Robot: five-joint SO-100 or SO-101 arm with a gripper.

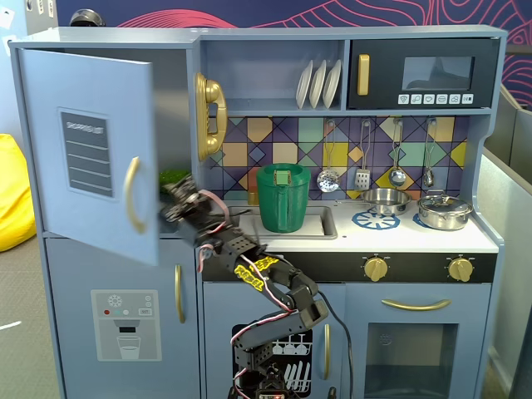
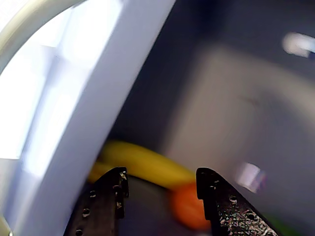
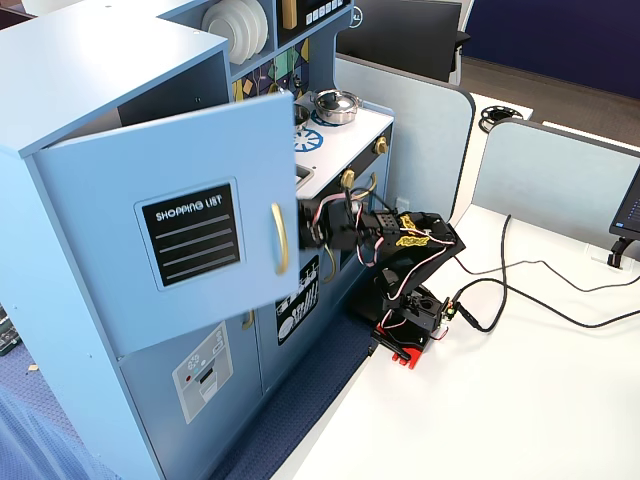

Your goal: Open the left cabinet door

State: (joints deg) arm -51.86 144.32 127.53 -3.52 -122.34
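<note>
A green pitcher (image 1: 283,198) stands in the toy kitchen's sink, with a gold telephone (image 1: 209,115) mounted on the wall to its left in a fixed view. Three white plates (image 1: 319,83) lean upright on the shelf beside the black microwave (image 1: 424,75). A silver pot (image 1: 444,211) sits on the stove. Inside the cabinet, the wrist view shows a blurred yellow banana (image 2: 147,164) touching an orange fruit (image 2: 189,206). Black cables (image 3: 540,275) trail across the white tabletop (image 3: 520,400).

Your arm: black printed links and servo housings, with yellow lettered stickers on the middle links, thin red, black and white wires looping between joints, and a red base clamp. Your claw (image 2: 162,194): two black fingers (image 2: 106,201) with textured surfaces and small round holes.
</note>
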